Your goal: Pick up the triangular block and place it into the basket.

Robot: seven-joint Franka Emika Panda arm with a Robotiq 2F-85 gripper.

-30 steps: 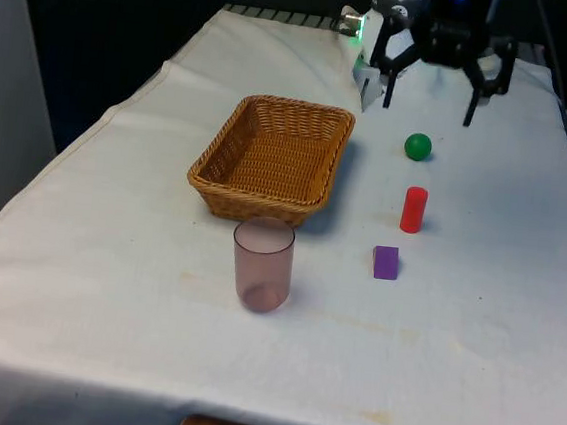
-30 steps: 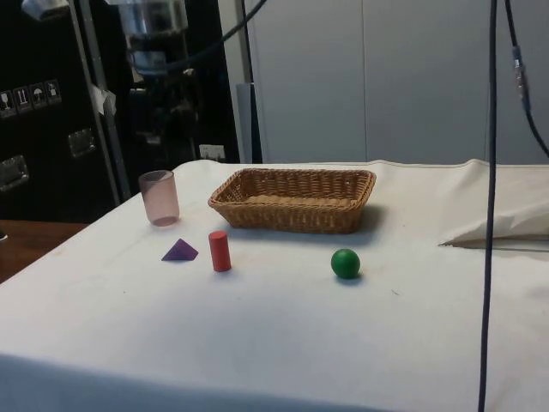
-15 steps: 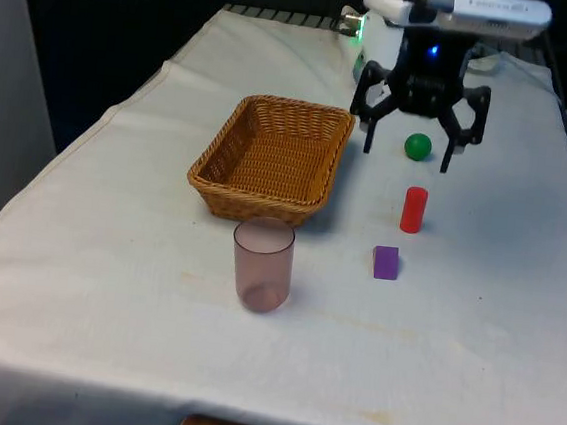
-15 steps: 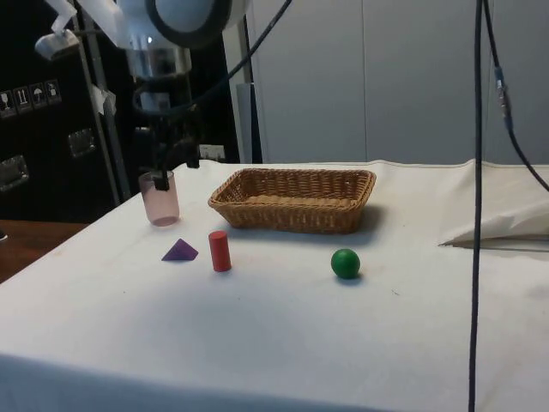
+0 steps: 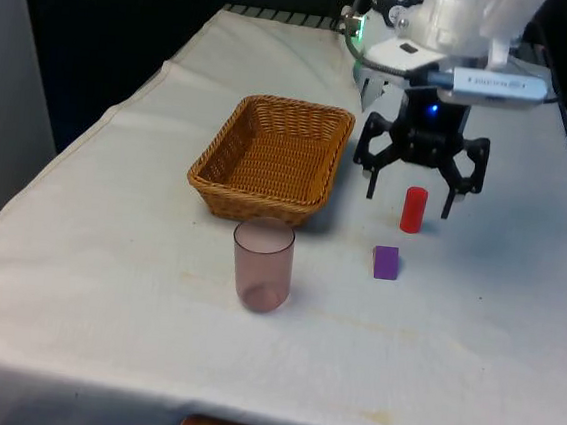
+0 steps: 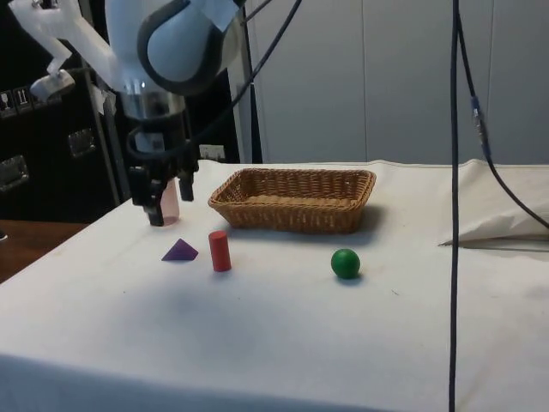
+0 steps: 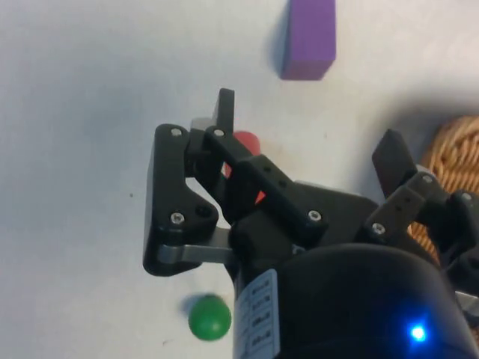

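Meanwhile, small purple triangular block (image 5: 386, 262) flat on white cloth, wide-spread empty fingers (image 5: 412, 192) above that block.

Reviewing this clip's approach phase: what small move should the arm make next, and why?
Probably descend straight toward the purple triangular block. The open gripper hangs above the purple triangular block, while the red cylinder stands close by, untouched and clear of the basket.

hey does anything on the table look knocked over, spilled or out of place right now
Nothing stands out. The red cylinder and pink cup stand upright, the purple triangular block lies flat, and the basket sits level.
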